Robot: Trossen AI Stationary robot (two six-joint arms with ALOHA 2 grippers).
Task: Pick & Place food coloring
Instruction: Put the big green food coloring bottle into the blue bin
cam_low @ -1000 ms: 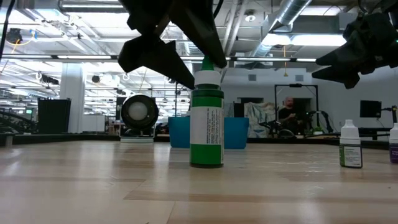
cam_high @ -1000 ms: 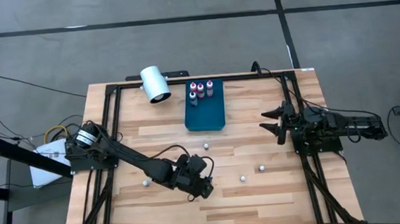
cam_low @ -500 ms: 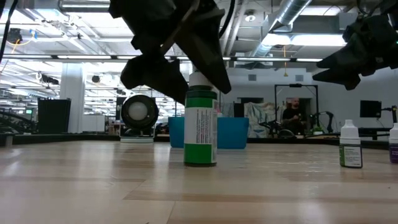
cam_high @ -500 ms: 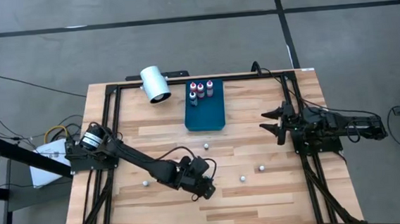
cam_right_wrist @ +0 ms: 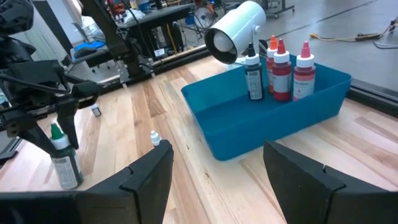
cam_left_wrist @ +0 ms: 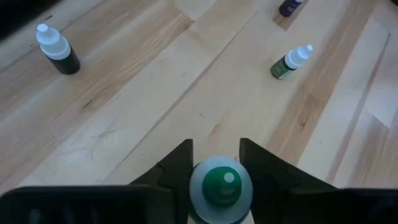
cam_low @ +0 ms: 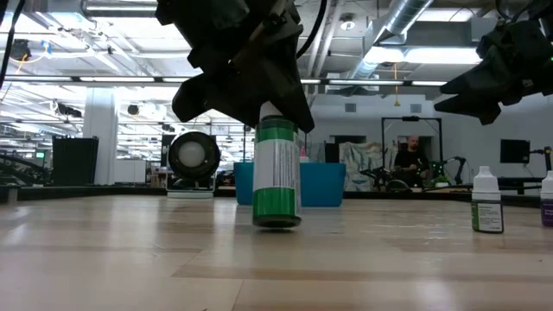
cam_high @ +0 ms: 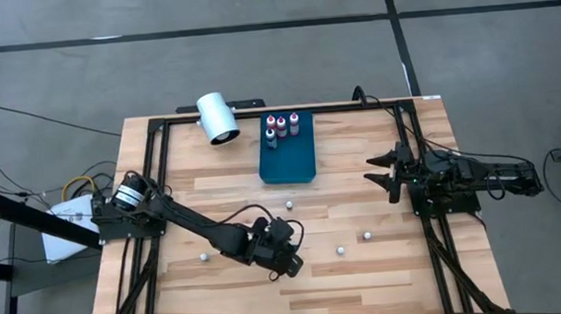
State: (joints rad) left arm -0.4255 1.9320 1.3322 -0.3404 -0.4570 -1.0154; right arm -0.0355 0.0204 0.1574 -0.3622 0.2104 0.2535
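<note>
Green food-coloring dropper bottle [cam_low: 276,173] gripped at cap by left gripper [cam_high: 286,261], lifted off wood table [cam_high: 361,171], right gripper [cam_high: 386,174] idle w/ jaws spread, near table's right edge.

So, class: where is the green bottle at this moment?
In the high view the green bottle sits at the table's near centre, between the left pincer's fingers, south of the blue tray; the low view shows it just off the wood.

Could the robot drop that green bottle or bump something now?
Maybe. The left gripper holds the green bottle only near its cap, just off the table, so it could slip or swing. Four bottles already crowd one end of the blue tray, so setting it down there might knock them over. A loose bottle stands along the way.
</note>
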